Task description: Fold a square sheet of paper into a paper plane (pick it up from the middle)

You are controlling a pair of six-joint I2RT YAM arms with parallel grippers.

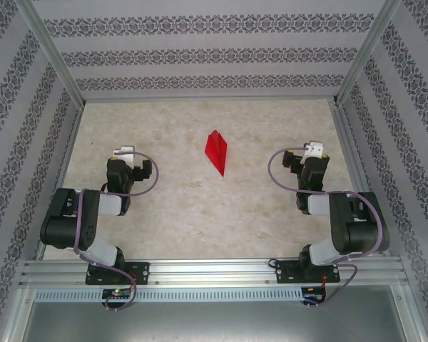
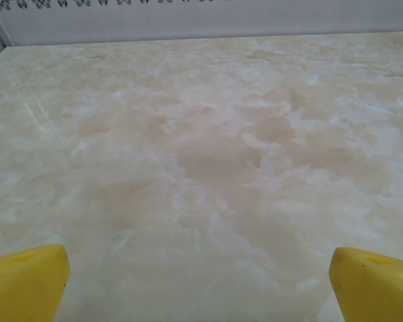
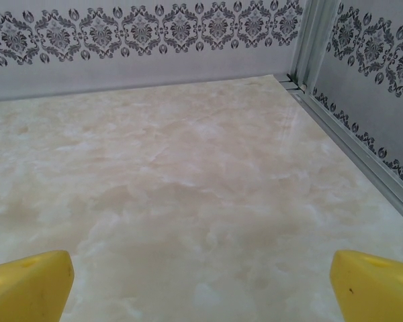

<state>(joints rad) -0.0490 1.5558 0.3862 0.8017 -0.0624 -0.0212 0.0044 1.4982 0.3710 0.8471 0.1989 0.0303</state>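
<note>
Paper plane [image 1: 216,152] lies between wide-open left claw [image 1: 123,150] and right claw [image 1: 315,147].

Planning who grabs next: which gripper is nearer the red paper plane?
Left, barely; nearly a tie. The paper plane lies mid-table, the left gripper off to its left, the right gripper off to its right, both open.

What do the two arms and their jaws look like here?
Both the left arm and right arm have bulky black joints with white links, a looping lilac cable, and a white block at the wrist. The jaws are bright yellow.
</note>
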